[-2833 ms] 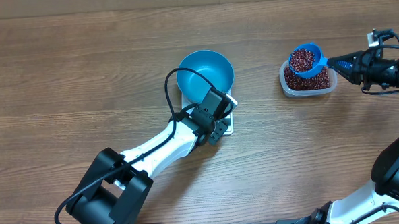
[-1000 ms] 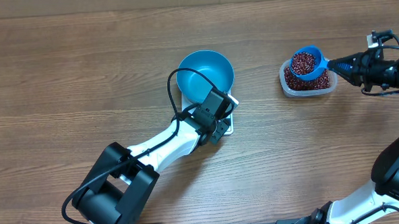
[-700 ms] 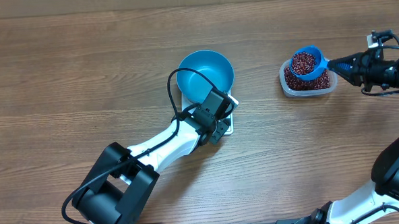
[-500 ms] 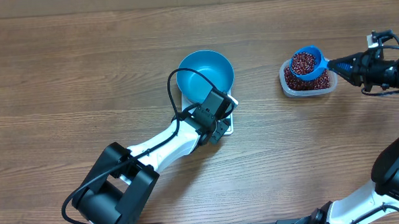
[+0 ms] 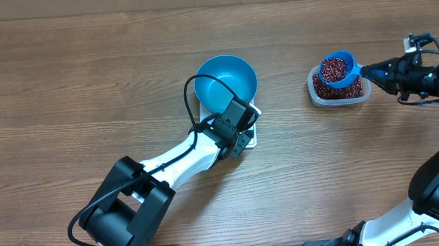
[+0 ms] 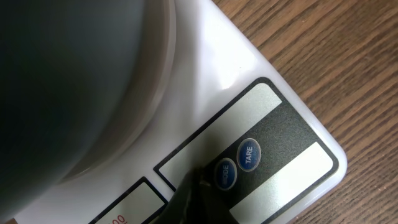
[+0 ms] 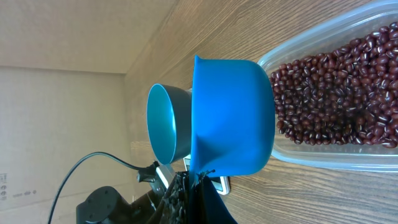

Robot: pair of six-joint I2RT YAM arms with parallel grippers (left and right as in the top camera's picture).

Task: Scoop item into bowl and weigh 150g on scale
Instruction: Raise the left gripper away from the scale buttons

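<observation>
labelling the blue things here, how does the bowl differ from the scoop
The bowl is wide, has no handle and looks empty; the scoop is smaller, handled and heaped with beans. The bowl sits on the scale; the scoop is held over the tub by the right gripper. Both are bright blue and round.

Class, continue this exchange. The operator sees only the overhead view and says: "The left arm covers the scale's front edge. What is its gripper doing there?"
Observer: Left wrist view: the left gripper, shut, has its tip at the edge of the MODE button, beside TARE, on the scale.
Operator: Any reading?
Observer: Only red digits, cut off at the frame's bottom edge; unreadable.
Operator: Scoop grip?
Observer: Right wrist view: the right gripper is shut on the scoop by its handle.
</observation>
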